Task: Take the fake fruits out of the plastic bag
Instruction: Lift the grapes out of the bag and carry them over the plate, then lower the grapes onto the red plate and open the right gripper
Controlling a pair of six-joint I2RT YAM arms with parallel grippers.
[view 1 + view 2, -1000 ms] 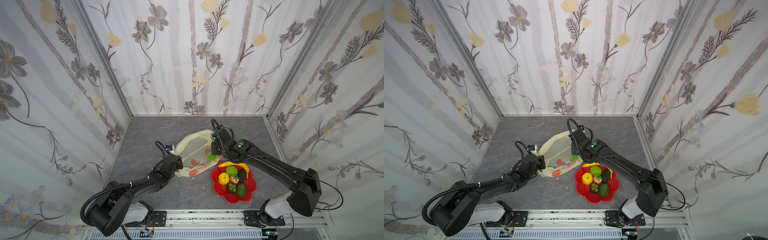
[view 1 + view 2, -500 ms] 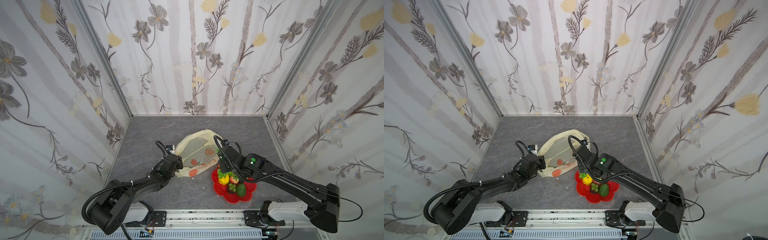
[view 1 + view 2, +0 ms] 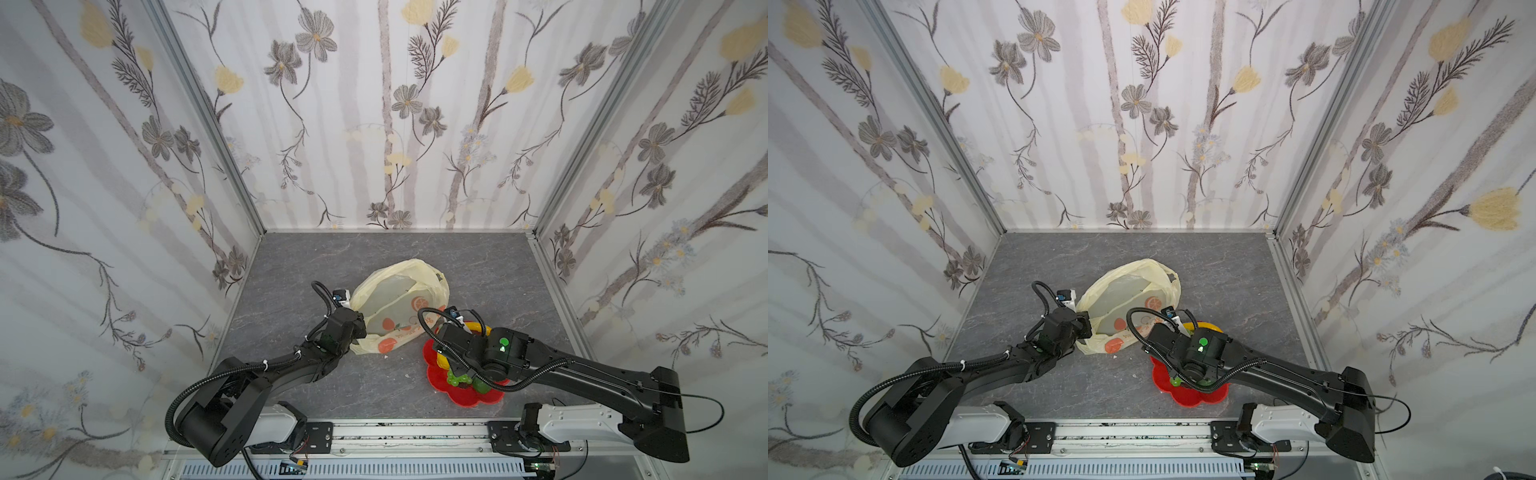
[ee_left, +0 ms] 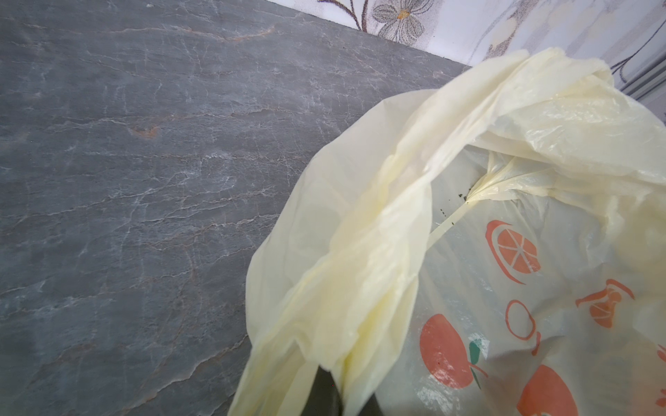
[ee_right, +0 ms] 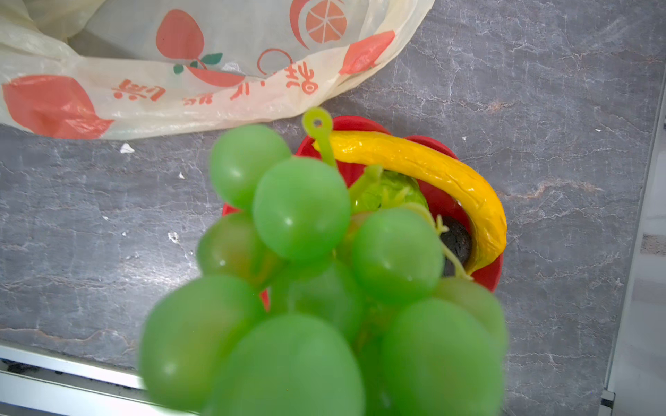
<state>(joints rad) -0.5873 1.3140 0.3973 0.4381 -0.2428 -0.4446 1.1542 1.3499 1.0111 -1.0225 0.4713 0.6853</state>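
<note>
Right wrist: grape bunch (image 5: pixel 306 288) in right pincer (image 3: pixel 457 369).

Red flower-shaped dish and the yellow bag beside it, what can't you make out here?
- Fruits in the red flower-shaped plastic dish: mostly hidden, by the blurred green grape bunch in the right wrist view and by the right arm in both top views.
- Pale-yellow printed plastic bag, interior: crumpled folds cover parts in the left wrist view, so leftover fruit cannot be ruled out.
- Left claw: mostly cut off at the left wrist frame edge and wrapped in bag plastic.
</note>
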